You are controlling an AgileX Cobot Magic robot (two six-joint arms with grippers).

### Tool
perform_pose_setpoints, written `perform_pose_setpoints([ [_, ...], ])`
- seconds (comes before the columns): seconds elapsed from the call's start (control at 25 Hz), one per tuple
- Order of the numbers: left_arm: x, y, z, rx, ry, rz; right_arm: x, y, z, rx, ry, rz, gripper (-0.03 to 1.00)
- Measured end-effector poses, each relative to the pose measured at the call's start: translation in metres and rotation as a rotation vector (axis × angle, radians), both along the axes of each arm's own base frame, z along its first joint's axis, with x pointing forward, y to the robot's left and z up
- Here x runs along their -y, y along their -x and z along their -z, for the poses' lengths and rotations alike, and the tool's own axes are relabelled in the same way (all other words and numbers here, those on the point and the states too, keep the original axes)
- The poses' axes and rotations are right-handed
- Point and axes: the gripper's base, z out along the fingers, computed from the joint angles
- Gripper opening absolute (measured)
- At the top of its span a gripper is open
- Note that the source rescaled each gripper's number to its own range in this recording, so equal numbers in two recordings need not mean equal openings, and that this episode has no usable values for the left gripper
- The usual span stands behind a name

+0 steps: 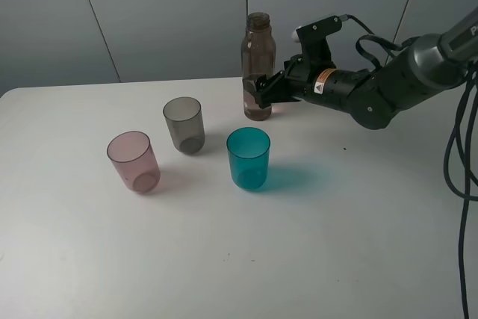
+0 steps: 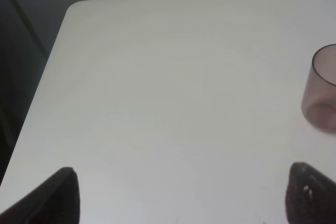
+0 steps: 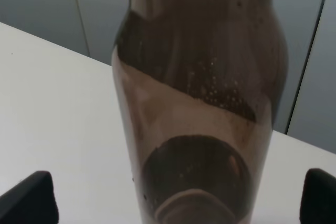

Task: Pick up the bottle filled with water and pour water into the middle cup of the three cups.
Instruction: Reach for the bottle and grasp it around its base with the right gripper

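Bottle (image 1: 258, 54) upright on table (image 1: 358, 244), at 2 o'clock from middle cup (image 1: 184, 125). Right gripper (image 1: 259, 92) spread wide, jaws flanking bottle's lower body; contact unclear. Left gripper (image 2: 178, 198) fingers apart, near pink cup (image 2: 321, 90).

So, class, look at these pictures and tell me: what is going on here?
The robot's right end effector has its jaws wide open on either side of the lower body of the bottle, not closed on it. The bottle stands upright on the table, behind the pink cup, the middle cup and the teal cup. Nothing is poured yet. The left end effector hangs open over the table.
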Motion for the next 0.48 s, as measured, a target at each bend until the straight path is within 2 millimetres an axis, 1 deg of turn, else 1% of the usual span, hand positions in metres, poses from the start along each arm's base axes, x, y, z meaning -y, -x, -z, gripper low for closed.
perform_pose_setpoints([
  [0.32,0.0,0.0,0.0,0.0,0.0,0.0,-0.005,-0.012,0.014,-0.01,-0.005,0.002,1.0],
  [0.48,0.0,0.0,0.0,0.0,0.0,0.0,-0.007,-0.018,0.015,-0.012,-0.031,0.011,1.0],
])
